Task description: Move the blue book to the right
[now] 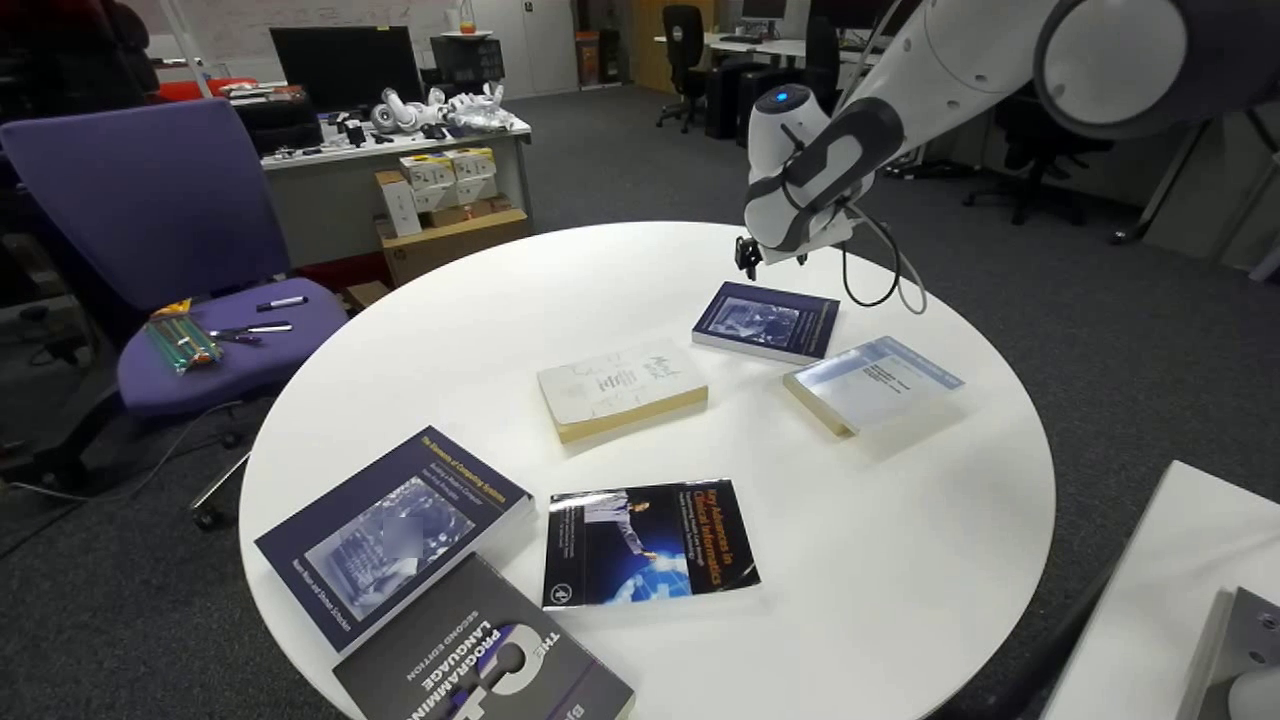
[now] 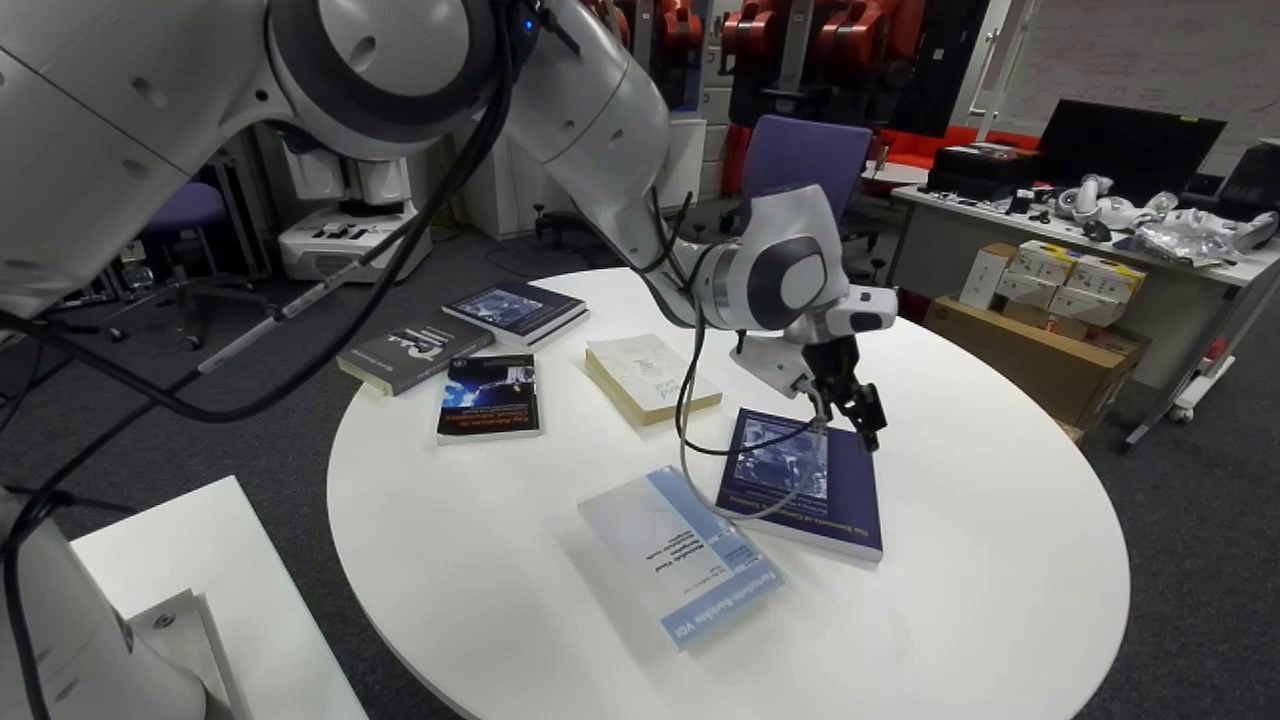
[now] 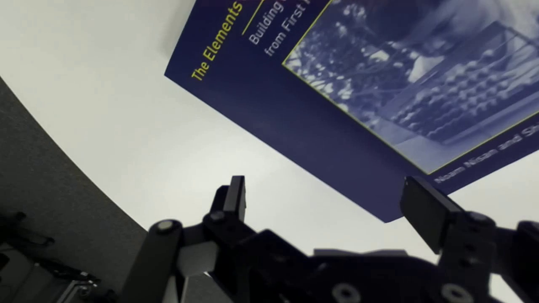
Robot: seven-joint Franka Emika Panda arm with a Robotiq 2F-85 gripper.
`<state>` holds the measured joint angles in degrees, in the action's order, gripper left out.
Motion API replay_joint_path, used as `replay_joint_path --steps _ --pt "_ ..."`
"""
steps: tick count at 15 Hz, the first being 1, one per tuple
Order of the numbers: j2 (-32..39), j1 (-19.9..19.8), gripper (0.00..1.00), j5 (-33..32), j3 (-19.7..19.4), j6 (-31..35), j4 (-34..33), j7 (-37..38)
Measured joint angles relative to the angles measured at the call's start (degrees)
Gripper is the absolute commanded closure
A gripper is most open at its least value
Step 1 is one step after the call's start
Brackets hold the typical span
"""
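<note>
The blue book [image 1: 765, 322] is dark blue with a bluish-white picture in the middle. It lies flat on the white round table [image 1: 860, 520], at the far side in this exterior view. It also shows in an exterior view [image 2: 848, 490], partly crossed by cables, and in the wrist view [image 3: 269, 113], cut off at the top and right. My gripper [image 1: 775, 262] is above the table near the book's edge; it also shows in an exterior view [image 2: 850, 410]. In the wrist view my gripper [image 3: 324, 183] is open and empty, with one corner of the book between the fingers in the picture.
A pale whitish-blue book [image 1: 875, 382] and a cream book [image 1: 622, 388] lie near the blue book. A similar dark blue book [image 1: 395, 535], a grey book [image 1: 485, 650] and a black book [image 1: 650, 545] lie farther away. Cables [image 2: 690, 400] hang from the arm.
</note>
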<state>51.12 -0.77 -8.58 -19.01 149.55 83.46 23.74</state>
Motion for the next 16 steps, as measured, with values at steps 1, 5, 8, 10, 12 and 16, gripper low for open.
replay_joint_path --steps 1,5,8,10,12,16 --pt "1.19 -0.54 0.00 0.67 -0.56 -0.64 -1.74 1.11" --pt "5.11 -3.02 0.00 3.91 -2.02 -1.62 -7.26 6.50" --pt "7.36 -5.01 0.00 6.28 -2.11 -1.70 -10.09 9.15" --pt "8.64 -6.10 0.00 7.65 -2.02 -1.93 -11.59 9.82" --pt "9.66 -6.91 0.00 8.84 -1.64 -2.81 -12.75 9.91" --pt "11.22 -7.65 0.00 10.98 -0.40 -4.44 -14.21 9.91"
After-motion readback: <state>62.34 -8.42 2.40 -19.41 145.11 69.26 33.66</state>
